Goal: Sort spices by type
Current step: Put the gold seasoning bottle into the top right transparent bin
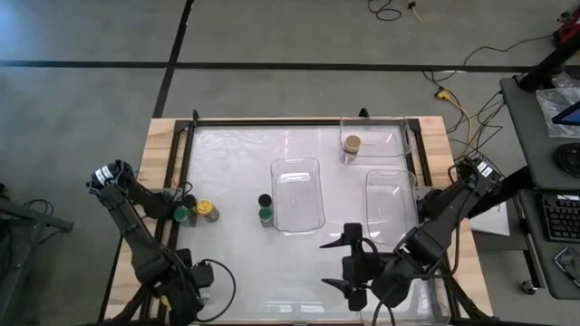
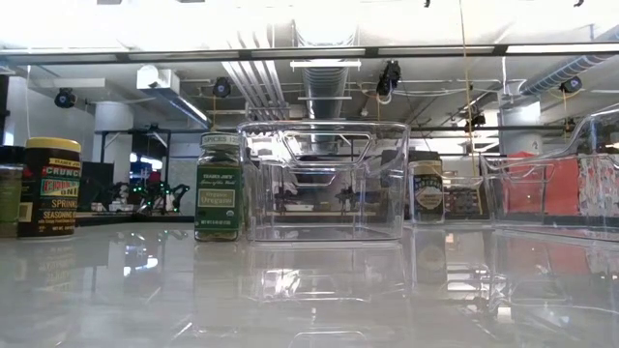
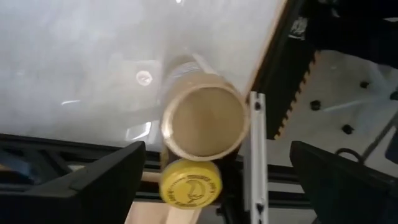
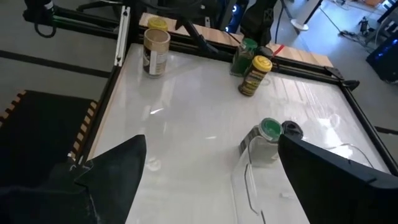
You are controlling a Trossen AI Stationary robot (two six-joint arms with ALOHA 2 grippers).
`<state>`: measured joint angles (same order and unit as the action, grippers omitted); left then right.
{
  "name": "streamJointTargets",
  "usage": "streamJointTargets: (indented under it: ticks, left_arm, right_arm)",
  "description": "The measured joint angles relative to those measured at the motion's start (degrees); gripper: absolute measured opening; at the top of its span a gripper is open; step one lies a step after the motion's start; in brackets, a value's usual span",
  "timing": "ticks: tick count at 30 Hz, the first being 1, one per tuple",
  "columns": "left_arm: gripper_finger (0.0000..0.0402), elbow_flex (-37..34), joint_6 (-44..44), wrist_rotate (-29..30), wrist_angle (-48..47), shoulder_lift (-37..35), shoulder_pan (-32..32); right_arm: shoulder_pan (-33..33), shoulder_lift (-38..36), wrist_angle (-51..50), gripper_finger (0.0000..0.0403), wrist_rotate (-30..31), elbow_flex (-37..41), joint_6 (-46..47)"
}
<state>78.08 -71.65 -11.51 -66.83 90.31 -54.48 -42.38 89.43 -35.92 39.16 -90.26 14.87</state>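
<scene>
My left gripper point(image 3: 217, 165) is open at the table's near left corner, looking down on a tan-lidded jar point(image 3: 202, 121). Its fingers stand wide on either side of the jar without touching it. A yellow-lidded jar stands right beside this jar. My right gripper point(image 1: 337, 263) is open near the near edge and holds nothing. At the left stand a green-lidded jar point(image 1: 181, 215) and a yellow-lidded jar point(image 1: 208, 211). A black-lidded jar point(image 1: 265, 200) and a green-lidded jar point(image 1: 265, 215) stand beside the middle tray. Another tan-lidded jar point(image 1: 352, 143) stands in the far tray.
Four clear trays lie on the white surface: the middle tray point(image 1: 297, 172), the right tray point(image 1: 391, 186), the far tray point(image 1: 385, 131) and one at the near right under the right arm. A black frame rail point(image 1: 186, 163) runs around the table. The left arm hides the near left corner in the high view.
</scene>
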Motion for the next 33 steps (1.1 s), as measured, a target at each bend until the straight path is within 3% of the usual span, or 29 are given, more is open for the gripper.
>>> streamJointTargets:
  ticks: [33]
  left_arm:
    - [0.0391,-8.26,1.7,4.55,6.96,0.6,-2.75]
  right_arm:
    - [0.01,0.0,-4.46,0.0359,-0.11,0.02,6.19]
